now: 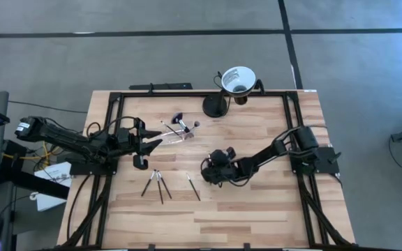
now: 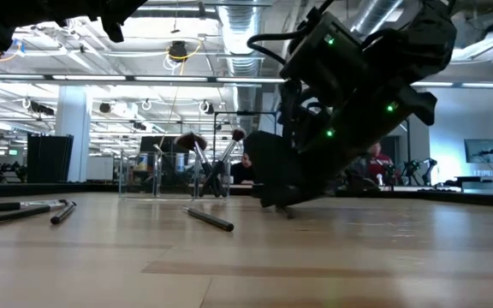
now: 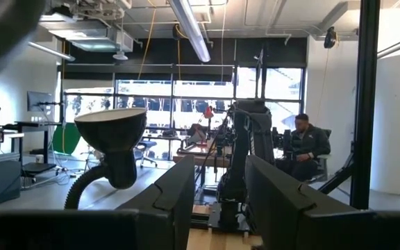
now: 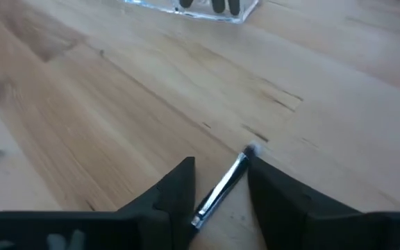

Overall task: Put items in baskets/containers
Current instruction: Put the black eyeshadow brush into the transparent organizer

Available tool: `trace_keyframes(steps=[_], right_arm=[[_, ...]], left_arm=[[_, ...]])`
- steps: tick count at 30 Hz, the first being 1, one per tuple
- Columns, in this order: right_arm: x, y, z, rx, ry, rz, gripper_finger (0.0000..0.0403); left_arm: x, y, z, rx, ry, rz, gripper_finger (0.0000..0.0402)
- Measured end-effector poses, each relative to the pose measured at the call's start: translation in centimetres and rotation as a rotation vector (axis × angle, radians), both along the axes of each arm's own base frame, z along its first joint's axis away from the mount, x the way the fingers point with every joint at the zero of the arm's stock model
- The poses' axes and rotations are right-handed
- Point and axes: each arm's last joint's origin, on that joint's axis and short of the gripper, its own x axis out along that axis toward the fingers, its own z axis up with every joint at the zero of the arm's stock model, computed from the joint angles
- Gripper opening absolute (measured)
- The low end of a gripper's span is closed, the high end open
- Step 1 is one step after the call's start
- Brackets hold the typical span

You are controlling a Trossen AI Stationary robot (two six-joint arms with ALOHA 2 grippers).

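My right gripper (image 4: 221, 184) is down at the table, fingers spread around a brush (image 4: 222, 187) lying between them, not yet pinched. The clear cup (image 1: 175, 132) sits near my left gripper (image 1: 155, 143), which is spread.

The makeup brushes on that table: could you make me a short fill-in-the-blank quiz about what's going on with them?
1. The right gripper has its fingers on either side of a thin ____ lying on the table.
2. The clear holder already has some brushes standing in ____.
3. In the high view, the white funnel-shaped lamp shade sits on a ____ stand.
4. The left gripper is beside the clear ____.

Missing words: brush; it; black; holder
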Motion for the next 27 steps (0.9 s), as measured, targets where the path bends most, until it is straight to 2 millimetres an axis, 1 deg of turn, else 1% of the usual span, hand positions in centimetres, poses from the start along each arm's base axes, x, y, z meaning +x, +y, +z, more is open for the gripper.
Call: trace_keyframes(steps=[3,6,8,13,16,19,21,25,27], right_arm=[[-0.06,-0.23,-0.09,-0.005,0.048,0.039,0.0081],[-0.07,-0.38,-0.17,0.005,0.067,0.058,0.0028],[-0.06,-0.34,-0.18,0.005,0.087,0.095,0.0011],[-0.09,-0.32,-0.25,-0.001,0.114,0.130,0.0023],[-0.13,-0.23,-0.26,-0.013,0.121,0.140,0.0015],[-0.17,-0.33,-0.33,-0.018,0.112,0.111,0.0014],[-0.16,-0.33,-0.34,-0.023,0.120,0.122,0.0027],[-0.16,-0.26,-0.31,-0.041,0.131,0.146,0.0073],[-0.25,-0.04,0.12,-0.056,0.137,0.169,0.0094]], left_arm=[[0.00,0.00,0.00,0.000,0.000,0.000,0.0127],[0.00,0.00,0.00,0.000,0.000,0.000,0.0127],[0.00,0.00,0.00,0.000,0.000,0.000,0.0127],[0.00,0.00,0.00,0.000,0.000,0.000,0.0127],[0.00,0.00,0.00,0.000,0.000,0.000,0.0127],[0.00,0.00,0.00,0.000,0.000,0.000,0.0127],[0.00,0.00,0.00,0.000,0.000,0.000,0.0127],[0.00,0.00,0.00,0.000,0.000,0.000,0.0127],[0.00,0.00,0.00,0.000,0.000,0.000,0.0127]])
